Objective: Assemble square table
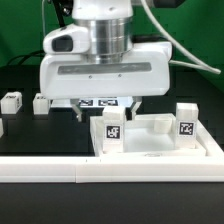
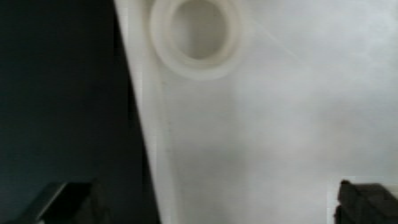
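Two loose legs (image 1: 12, 102) at exterior view's far left, well apart from gripper (image 1: 107, 108). Gripper at centre, jaws spread wide, pinching nothing. Top (image 1: 160, 148) lies just to exterior view's right of jaws and nearer camera, with upright legs (image 1: 113, 126) on it (seated or merely standing: cannot tell). Wrist view: top's edge runs crosswise to jaws' closing line, one of the fingertips (image 2: 64, 204) on either side, socket (image 2: 196, 40) ahead. Judgement: top likely next thing grasped, short descent needed.
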### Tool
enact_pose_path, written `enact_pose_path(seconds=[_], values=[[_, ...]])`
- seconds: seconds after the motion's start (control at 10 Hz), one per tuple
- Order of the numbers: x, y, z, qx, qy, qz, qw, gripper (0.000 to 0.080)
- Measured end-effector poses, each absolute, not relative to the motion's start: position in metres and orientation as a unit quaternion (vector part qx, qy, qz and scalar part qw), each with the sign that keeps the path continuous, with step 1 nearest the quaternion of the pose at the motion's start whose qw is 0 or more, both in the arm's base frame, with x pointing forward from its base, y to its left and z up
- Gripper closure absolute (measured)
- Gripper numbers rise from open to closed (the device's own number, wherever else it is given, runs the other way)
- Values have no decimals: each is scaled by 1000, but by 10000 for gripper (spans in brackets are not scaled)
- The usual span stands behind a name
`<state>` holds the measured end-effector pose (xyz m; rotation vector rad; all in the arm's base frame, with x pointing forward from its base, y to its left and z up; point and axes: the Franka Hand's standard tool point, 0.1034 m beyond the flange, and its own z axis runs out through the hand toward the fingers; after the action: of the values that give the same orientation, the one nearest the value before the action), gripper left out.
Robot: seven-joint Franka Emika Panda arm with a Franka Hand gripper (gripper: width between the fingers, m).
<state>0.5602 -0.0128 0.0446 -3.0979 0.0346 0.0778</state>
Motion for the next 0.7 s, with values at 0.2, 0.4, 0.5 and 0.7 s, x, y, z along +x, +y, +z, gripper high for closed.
enact_pose_path(seconds=[0.2,0.4,0.5,0.7], values=[[556,-21,26,-999,14,48,21,150],[560,-22,12,-999,20,38,11,150],[559,-21,10,-999,19,38,12,150],[559,-22,10,-999,20,38,12,150]])
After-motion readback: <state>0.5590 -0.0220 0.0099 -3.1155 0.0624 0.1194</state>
